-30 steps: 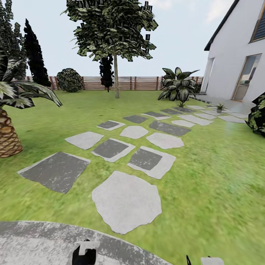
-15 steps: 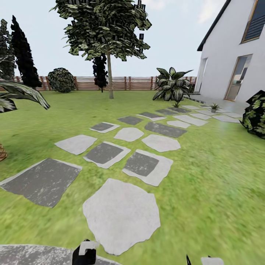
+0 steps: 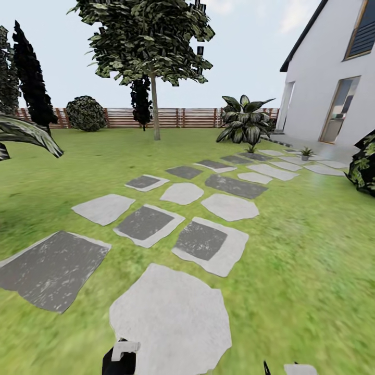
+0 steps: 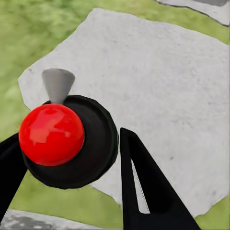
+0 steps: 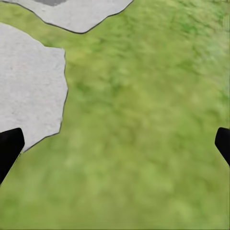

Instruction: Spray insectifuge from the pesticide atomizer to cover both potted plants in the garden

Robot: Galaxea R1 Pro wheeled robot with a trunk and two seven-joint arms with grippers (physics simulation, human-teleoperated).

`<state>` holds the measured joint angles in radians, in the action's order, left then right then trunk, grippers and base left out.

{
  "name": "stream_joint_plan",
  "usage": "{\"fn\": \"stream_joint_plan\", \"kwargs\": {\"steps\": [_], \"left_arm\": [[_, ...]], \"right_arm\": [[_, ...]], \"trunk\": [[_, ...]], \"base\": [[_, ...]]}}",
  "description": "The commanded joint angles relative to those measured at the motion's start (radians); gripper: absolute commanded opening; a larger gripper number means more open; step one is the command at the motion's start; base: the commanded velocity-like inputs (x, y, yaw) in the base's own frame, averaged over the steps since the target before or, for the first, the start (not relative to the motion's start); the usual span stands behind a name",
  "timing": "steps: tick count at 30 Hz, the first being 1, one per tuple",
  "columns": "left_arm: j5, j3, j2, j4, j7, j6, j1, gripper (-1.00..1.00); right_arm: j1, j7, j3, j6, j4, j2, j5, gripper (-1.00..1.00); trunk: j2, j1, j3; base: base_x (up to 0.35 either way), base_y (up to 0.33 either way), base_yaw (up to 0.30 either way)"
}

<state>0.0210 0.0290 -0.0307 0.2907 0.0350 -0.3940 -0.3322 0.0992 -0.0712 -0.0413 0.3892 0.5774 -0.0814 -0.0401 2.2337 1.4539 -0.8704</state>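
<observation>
The whole head view has shifted since a second ago: the camera has rolled forward over the lawn (image 3: 302,250), the curved grey paving at the bottom edge has gone, and the big pale stepping stone (image 3: 172,317) now lies right under the arms. The palm trunk at the left has slipped out too.

The pesticide atomizer (image 4: 93,148) sits between the fingers of the left gripper (image 4: 69,136), one finger (image 4: 143,187) close along its dark round body, the other against its far side. Its red ball top and grey cone nozzle face the wrist camera, over the pale stone. In the head view it shows low at the bottom edge as a dark shape with a white label.

The right gripper (image 5: 115,143) hangs over grass, its fingers spread wide with nothing between them.

Both potted plants (image 3: 306,153) (image 3: 251,149) stand far ahead on the stones near the house (image 3: 317,104), well apart from either arm.
</observation>
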Motion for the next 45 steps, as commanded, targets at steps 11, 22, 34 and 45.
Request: {"fn": "stream_joint_plan", "kwargs": {"steps": [11, 22, 34, 45], "left_arm": [[0.002, 0.003, 0.0, -0.001, 0.003, -0.003, -0.001, -1.0], [0.002, 0.003, 0.0, -0.001, 0.003, -0.003, -0.001, -1.0], [0.002, 0.003, 0.0, -0.001, 0.003, -0.003, -0.001, -1.0], [0.002, 0.003, 0.0, -0.001, 0.003, -0.003, -0.001, -1.0]], "right_arm": [[0.001, -0.004, 0.0, 0.003, -0.001, 0.0, -0.004, 1.0], [0.001, -0.004, 0.0, 0.002, 0.0, 0.0, -0.004, 1.0], [0.001, -0.004, 0.0, 0.002, -0.001, 0.0, -0.004, 1.0], [0.001, -0.004, 0.001, 0.002, -0.001, 0.0, -0.004, 1.0]], "trunk": [[0.0, 0.0, -0.001], [0.0, 0.0, -0.001], [0.0, 0.0, -0.001], [0.0, 0.0, -0.007]], "base": [[0.334, 0.0, 0.0], [0.334, 0.0, 0.0], [0.334, 0.0, 0.0], [0.335, 0.0, 0.0]]}}
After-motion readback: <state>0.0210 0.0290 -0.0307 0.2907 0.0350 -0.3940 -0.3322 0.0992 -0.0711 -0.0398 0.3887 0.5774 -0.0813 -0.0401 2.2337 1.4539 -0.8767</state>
